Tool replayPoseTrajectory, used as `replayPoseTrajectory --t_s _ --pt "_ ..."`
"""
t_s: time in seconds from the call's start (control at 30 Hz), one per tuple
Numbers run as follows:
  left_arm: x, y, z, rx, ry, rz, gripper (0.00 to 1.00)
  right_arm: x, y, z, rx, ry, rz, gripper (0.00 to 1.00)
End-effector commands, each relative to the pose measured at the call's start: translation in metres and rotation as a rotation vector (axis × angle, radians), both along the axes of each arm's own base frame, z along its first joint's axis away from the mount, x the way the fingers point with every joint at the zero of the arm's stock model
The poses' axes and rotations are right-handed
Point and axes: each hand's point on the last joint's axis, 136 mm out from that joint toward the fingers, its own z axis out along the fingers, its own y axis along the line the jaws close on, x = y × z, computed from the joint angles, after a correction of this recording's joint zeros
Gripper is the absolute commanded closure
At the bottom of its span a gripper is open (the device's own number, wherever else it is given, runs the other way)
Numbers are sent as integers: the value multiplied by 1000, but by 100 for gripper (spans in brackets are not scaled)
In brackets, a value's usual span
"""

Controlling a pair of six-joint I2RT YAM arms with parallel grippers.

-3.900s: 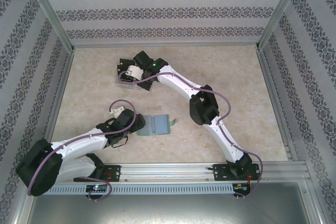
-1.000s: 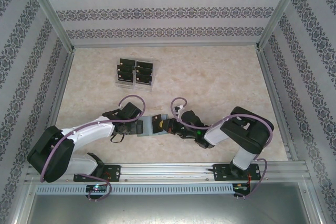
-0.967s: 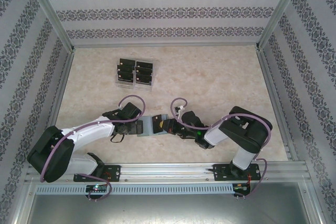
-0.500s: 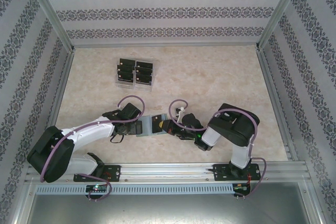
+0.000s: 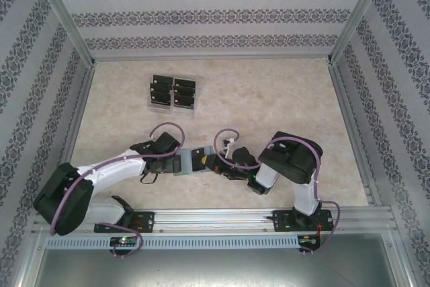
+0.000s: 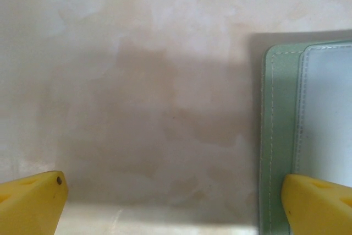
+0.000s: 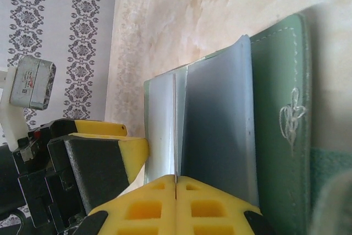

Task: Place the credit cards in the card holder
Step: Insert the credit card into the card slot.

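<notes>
The right fingers (image 7: pixel 220 191) pinch one flat black credit card (image 5: pixel 199 160) edge-on over the open grey-green folding card holder (image 7: pixel 280 81). The left fingers (image 6: pixel 313 202) spread wide at the holder's left edge, one tip over it.

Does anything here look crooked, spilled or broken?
Nothing stands out. The card holder lies open, the right gripper pinches one credit card over it, and the spare cards sit tidily in their tray.
</notes>
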Motion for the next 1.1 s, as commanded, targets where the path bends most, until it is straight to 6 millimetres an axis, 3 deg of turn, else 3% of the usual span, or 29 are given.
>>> replayPoseTrajectory --t_s 0.0,0.27,0.5,0.8,1.07 --pt "1 10 12 42 -13 22 0 -1 10 10 48 -14 25 100" --pt "17 1 34 20 -66 -7 0 -1 9 4 39 -1 21 100" --pt "18 -7 21 16 -28 -36 0 -1 11 0 37 13 32 100" --pt "7 3 4 81 50 -35 0 1 3 -7 25 31 42 100" --pt "4 8 2 100 59 -24 1 8 -10 -9 18 39 12 100"
